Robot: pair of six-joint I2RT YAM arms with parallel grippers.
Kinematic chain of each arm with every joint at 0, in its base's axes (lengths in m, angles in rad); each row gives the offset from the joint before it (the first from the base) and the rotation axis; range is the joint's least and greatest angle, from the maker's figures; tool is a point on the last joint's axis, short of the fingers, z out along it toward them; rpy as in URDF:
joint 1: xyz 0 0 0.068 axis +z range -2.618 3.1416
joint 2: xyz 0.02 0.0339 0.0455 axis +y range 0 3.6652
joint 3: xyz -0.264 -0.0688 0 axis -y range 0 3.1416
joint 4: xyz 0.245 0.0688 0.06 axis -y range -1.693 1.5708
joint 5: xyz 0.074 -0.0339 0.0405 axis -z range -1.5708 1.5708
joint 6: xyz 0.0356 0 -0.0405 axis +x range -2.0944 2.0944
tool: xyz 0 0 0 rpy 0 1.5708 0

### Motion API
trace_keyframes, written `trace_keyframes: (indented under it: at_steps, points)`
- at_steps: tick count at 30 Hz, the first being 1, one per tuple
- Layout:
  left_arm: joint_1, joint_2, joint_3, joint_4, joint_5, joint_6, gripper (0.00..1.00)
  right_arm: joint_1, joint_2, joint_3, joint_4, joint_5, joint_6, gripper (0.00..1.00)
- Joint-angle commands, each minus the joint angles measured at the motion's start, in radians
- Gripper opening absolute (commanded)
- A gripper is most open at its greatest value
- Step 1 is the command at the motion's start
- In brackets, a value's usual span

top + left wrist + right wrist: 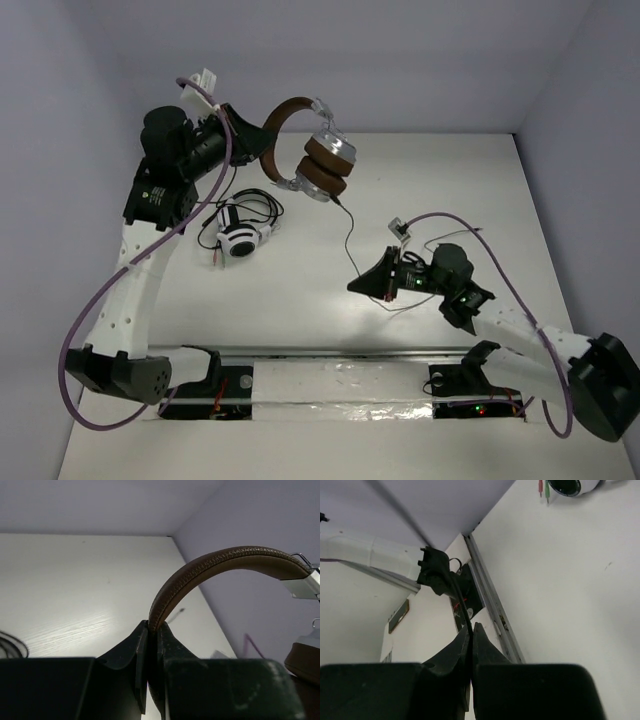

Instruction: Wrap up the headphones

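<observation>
The left jaws are clamped shut on the headband (225,562), judged the stiffest hold, of the headphones (322,165) raised above the table (470,190), while their thin, limp cable (350,232) is pinched by the shut right jaws.

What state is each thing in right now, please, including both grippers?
Brown over-ear headphones with silver cups: lifted off the white table, hanging by the headband.
Thin dark cable: unwrapped, hanging from a cup, pinched lower down.
Left gripper: shut on the headband.
Right gripper: shut on the cable.
White and black headset: lying on the table, wires loose.
</observation>
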Motion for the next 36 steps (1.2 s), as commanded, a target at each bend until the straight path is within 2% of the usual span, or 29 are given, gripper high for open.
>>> trace_keyframes:
  at_steps: [1, 3, 4, 5, 7, 11, 15, 16, 18, 21, 24, 28, 32, 36]
  points:
    - [0.006, -0.048, -0.131, 0.07, -0.245, -0.021, 0.0, 0.071, -0.141, 0.092, -0.322, 0.209, -0.082, 0.0]
    - [0.006, -0.101, -0.298, 0.12, -0.32, -0.021, 0.0, 0.071, -0.191, 0.224, -0.517, 0.321, -0.157, 0.0]
    - [0.006, -0.156, -0.347, 0.131, -0.387, -0.021, 0.0, 0.071, -0.209, 0.276, -0.698, 0.431, -0.184, 0.0]
    - [0.006, -0.18, -0.443, 0.139, -0.411, -0.015, 0.0, 0.071, -0.209, 0.327, -0.77, 0.484, -0.205, 0.0]
    - [0.006, -0.245, -0.518, 0.124, -0.487, 0.003, 0.0, 0.071, -0.185, 0.474, -0.928, 0.623, -0.259, 0.0]
    - [0.006, -0.326, -0.706, 0.096, -0.497, 0.031, 0.0, 0.071, -0.102, 0.674, -1.021, 0.767, -0.329, 0.0]
    - [0.006, -0.394, -0.763, 0.037, -0.521, 0.065, 0.0, 0.071, 0.027, 0.875, -1.097, 0.85, -0.421, 0.0]
    - [0.006, -0.411, -0.767, 0.026, -0.564, 0.08, 0.0, 0.071, 0.044, 0.913, -1.114, 0.838, -0.438, 0.0]
    - [0.006, -0.412, -0.767, 0.007, -0.561, 0.1, 0.0, 0.081, 0.09, 1.022, -1.131, 0.798, -0.478, 0.0]
    - [-0.005, -0.369, -0.754, 0.003, -0.468, 0.142, 0.0, 0.081, 0.175, 1.16, -1.162, 0.637, -0.545, 0.0]
    - [-0.072, -0.328, -0.739, -0.005, -0.426, 0.172, 0.0, 0.081, 0.258, 1.27, -1.197, 0.616, -0.59, 0.0]
    - [-0.118, -0.285, -0.721, -0.034, -0.463, 0.204, 0.0, 0.09, 0.367, 1.379, -1.234, 0.597, -0.613, 0.0]
    - [-0.151, -0.248, -0.705, -0.046, -0.458, 0.234, 0.0, 0.09, 0.407, 1.482, -1.265, 0.514, -0.639, 0.0]
    - [-0.213, -0.233, -0.698, -0.011, -0.365, 0.27, 0.0, 0.09, 0.473, 1.529, -1.266, 0.439, -0.636, 0.0]
